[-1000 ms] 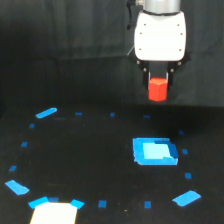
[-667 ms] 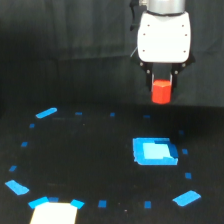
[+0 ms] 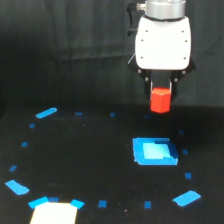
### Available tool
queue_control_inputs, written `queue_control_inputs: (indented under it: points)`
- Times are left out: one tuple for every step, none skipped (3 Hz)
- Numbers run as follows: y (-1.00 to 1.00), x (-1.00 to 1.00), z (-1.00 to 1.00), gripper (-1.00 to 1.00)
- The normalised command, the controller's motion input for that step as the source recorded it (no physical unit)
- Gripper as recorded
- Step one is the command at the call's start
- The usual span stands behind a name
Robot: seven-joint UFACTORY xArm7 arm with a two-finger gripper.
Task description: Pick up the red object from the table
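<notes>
From where I stand, the white body of the arm hangs over the far right part of the table (image 3: 90, 150), and its gripper (image 3: 161, 95) points straight down with the red object (image 3: 160, 100) clamped between its dark fingers (image 3: 152, 90). The block is grasped by its upper part, so most of it sticks out below the fingertips, upright and not tilted. It is lifted clear of the black surface (there is plain dark space under it).

Below it and a little nearer lies a large blue square patch (image 3: 154, 151), flat on the table, with a paler square inside it. Small blue tape marks (image 3: 102, 203) ring the middle of the table in a loose circle, with longer blue strips at the far left (image 3: 46, 113), the near left (image 3: 17, 187) and the near right (image 3: 186, 198). At the near left edge sits a pale, whitish patch (image 3: 54, 212) with blue corners.
</notes>
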Motion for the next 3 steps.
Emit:
queue_control_inputs:
  points:
    - [0.2,0.75,0.29,-1.0]
    - [0.56,0.11,0.82,-1.0]
    - [0.22,0.39,0.09,-1.0]
